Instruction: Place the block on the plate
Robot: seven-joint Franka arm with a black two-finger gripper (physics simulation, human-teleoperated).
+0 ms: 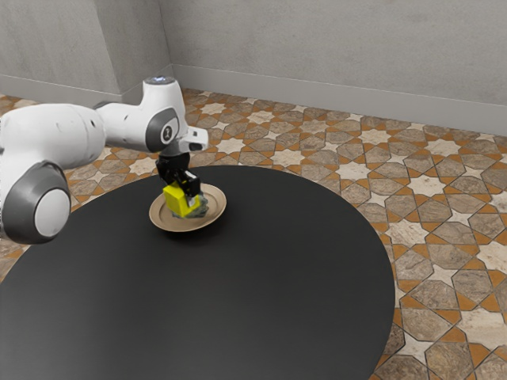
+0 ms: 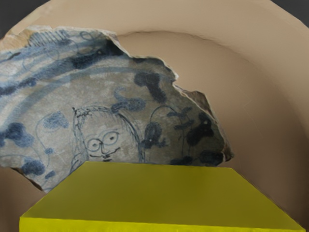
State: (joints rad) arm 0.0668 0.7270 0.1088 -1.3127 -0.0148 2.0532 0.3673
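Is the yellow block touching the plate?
Cannot tell: in the exterior view the yellow block overlaps the plate, and its underside, where contact or a gap would be, is hidden.

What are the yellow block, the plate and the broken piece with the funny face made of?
The yellow block looks like plastic or painted wood: smooth, evenly coloured, no grain.
The plate might be clay or ceramic: plain tan, smooth, fairly dull.
The broken piece looks like old pottery: ragged, chipped edges and patchy blue paint.

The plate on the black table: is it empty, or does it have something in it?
Not empty: a pottery shard, painted in blue, lies on the plate, covering part of it.
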